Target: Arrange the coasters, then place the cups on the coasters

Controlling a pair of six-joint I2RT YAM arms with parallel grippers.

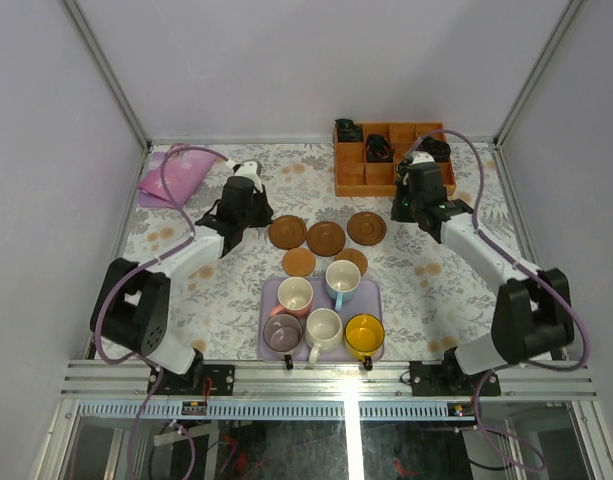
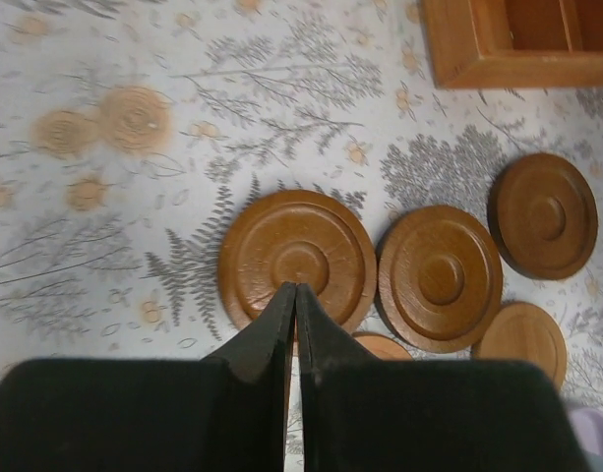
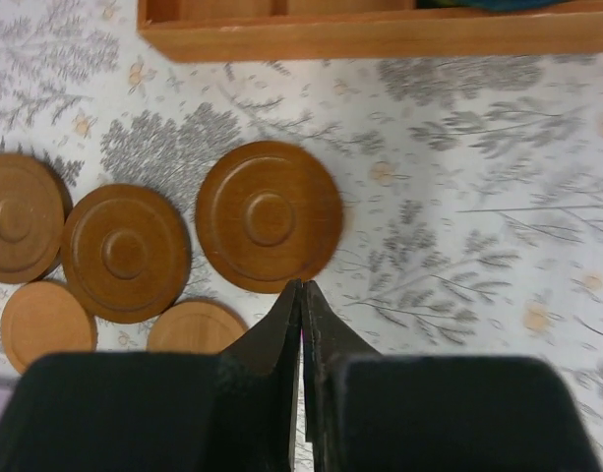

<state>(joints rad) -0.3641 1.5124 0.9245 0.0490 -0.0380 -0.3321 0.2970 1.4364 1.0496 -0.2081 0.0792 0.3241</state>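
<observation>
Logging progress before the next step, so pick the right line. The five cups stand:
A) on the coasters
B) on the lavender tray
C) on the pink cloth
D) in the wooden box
B: all five cups sit together on the lavender tray, while the coasters lie bare just beyond it with nothing on them.

Left arm and right arm in white shells with bulky black joint housings, lilac cables looping along each, left hand and right hand matte black, slim tapered fingers, soft-looking dark blocks behind
</observation>
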